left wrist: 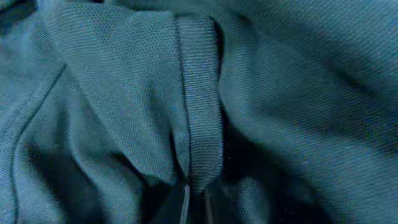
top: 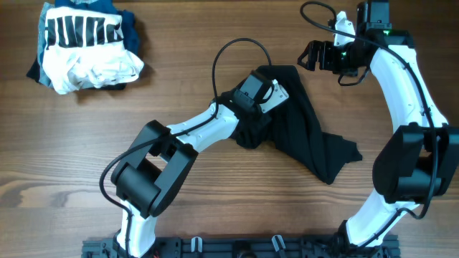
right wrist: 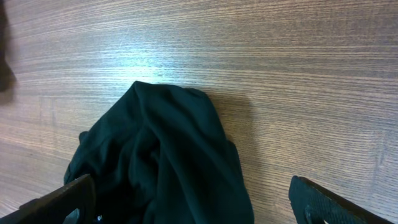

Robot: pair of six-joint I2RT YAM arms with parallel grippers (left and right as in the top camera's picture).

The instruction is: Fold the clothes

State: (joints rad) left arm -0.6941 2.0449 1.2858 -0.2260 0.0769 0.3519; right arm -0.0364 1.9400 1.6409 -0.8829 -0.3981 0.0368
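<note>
The black shirt lies crumpled right of the table's middle, with one end trailing toward the front right. My left gripper is pressed down into its left part. In the left wrist view dark knit fabric with a ribbed band fills the frame, and the jaws are closed together on a fold of it. My right gripper is open beside the shirt's far end. In the right wrist view its fingers are spread wide over the shirt's end. Collar and logo are hidden.
A bundle of white and blue garments with a black-and-white striped print sits at the far left corner. The wooden table surrounds the shirt. A black cable loops above my left arm.
</note>
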